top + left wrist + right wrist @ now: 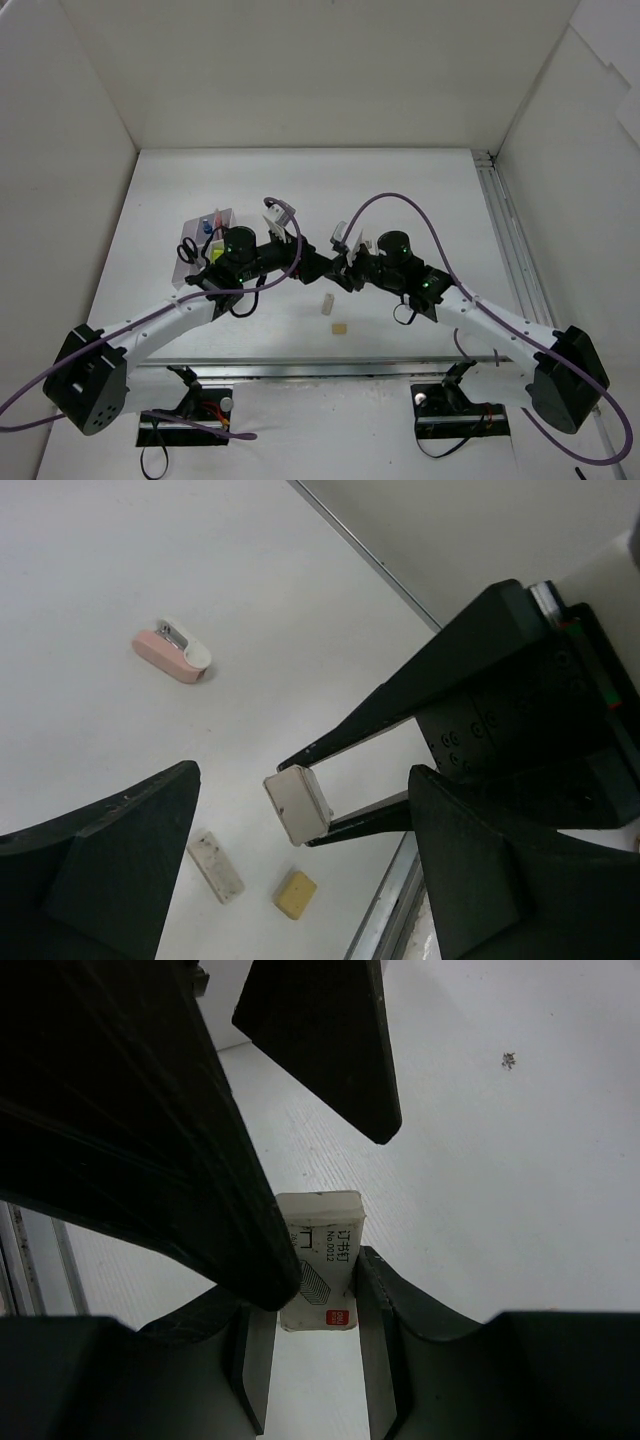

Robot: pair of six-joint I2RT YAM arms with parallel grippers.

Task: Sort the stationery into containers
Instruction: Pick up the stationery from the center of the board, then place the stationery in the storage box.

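Note:
My right gripper is shut on a small white staple box with a printed label and holds it above the table's middle. My left gripper is open, its wide fingers standing on either side of that box without touching it. A white eraser and a beige eraser lie on the table below; both also show in the top view, the white eraser and the beige eraser. A pink-white mini stapler lies farther off. The white divided box at the left holds scissors and highlighters.
A metal rail runs along the table's near edge, with another rail at the right. White walls close the back and both sides. The two arms meet over the middle of the table.

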